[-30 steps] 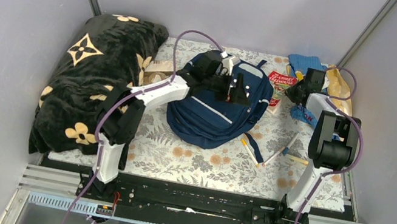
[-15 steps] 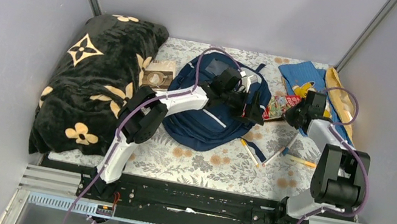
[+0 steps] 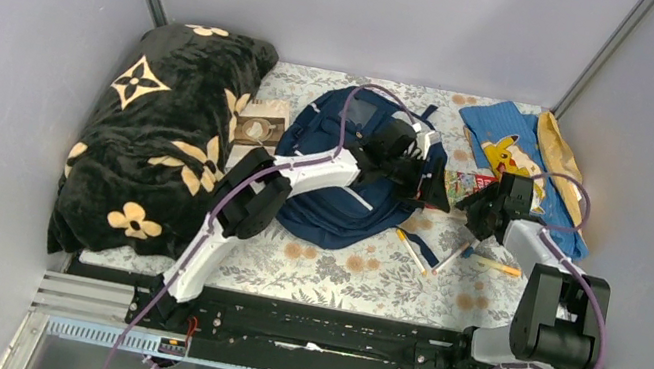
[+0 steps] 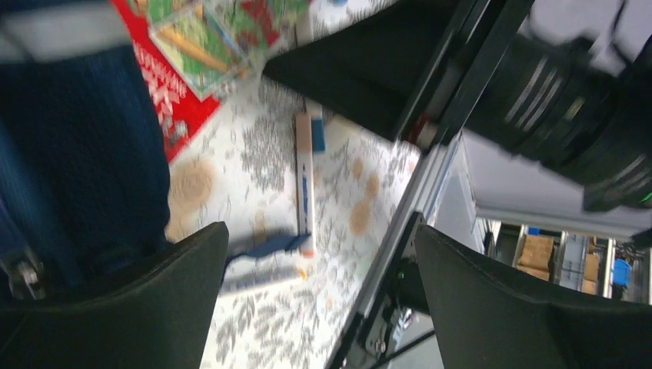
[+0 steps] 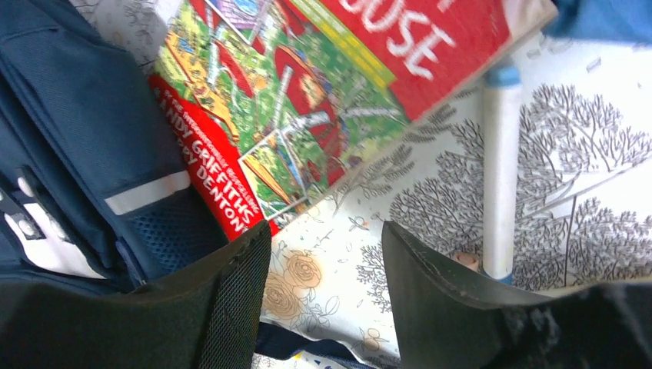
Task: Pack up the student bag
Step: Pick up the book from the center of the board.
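The student bag (image 3: 336, 209) lies flat mid-table, navy with a pale stripe; its side pocket shows in the right wrist view (image 5: 92, 131). My left gripper (image 3: 431, 189) hangs over the bag's right edge, jaws wide open (image 4: 321, 231), with only two pens and a blue strap (image 4: 265, 246) below them. My right gripper (image 3: 474, 212) stands open (image 5: 324, 231) just near of a red picture book (image 3: 464, 180) (image 5: 330, 92), holding nothing. The book lies flat, touching the bag's right side.
A black flowered blanket (image 3: 159, 135) fills the left side. A light-blue cartoon cloth (image 3: 511, 156) and a yellow item (image 3: 557, 154) lie back right. Pens (image 3: 413, 250) and a white marker (image 5: 500, 177) lie on the floral tablecloth (image 3: 327, 276). A small brown box (image 3: 258, 122) sits left of the bag.
The right gripper has drawn the book nearer, beside the bag, and opened off it. The left arm has swung right across the bag, still open.
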Robot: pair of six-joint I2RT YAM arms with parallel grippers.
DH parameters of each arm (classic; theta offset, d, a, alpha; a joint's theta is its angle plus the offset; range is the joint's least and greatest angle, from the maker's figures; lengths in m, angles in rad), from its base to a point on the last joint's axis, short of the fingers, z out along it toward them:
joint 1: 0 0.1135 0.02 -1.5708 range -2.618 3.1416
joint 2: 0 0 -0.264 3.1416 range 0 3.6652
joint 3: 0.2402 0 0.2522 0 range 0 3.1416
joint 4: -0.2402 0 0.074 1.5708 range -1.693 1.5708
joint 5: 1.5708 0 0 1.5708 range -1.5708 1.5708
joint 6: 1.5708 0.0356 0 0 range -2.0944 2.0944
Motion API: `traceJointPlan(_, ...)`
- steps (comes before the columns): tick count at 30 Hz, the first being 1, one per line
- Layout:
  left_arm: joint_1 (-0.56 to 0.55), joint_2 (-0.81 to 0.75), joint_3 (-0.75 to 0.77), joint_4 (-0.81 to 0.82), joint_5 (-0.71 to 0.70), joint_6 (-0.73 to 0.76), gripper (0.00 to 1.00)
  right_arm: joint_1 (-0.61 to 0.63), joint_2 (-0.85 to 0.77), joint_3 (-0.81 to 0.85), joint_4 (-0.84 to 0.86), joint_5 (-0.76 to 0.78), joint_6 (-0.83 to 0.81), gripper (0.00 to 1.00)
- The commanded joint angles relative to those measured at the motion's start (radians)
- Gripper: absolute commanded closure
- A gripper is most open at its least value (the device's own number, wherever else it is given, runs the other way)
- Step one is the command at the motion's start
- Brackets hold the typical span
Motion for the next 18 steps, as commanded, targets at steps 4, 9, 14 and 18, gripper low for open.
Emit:
traceJointPlan(4, 0.005, 0.172, 0.292, 0.022, -0.068, -0.019, 0.02, -0.018, -0.038, -0.127, 0.209, -0.017, 0.228, 0.38)
traceJointPlan(9, 0.004, 0.276, 0.403, -0.048, -0.123, -0.014, 0.03, -0.018, 0.023, -0.154, 0.346, 0.017, 0.307, 0.38)
traceJointPlan(14, 0.035, 0.282, 0.349, -0.066, -0.193, -0.004, 0.03, -0.018, 0.089, -0.131, 0.376, 0.034, 0.354, 0.4)
traceJointPlan(18, 0.064, 0.326, 0.422, -0.11, -0.21, 0.021, 0.03, -0.018, 0.142, -0.127, 0.404, 0.031, 0.382, 0.55)
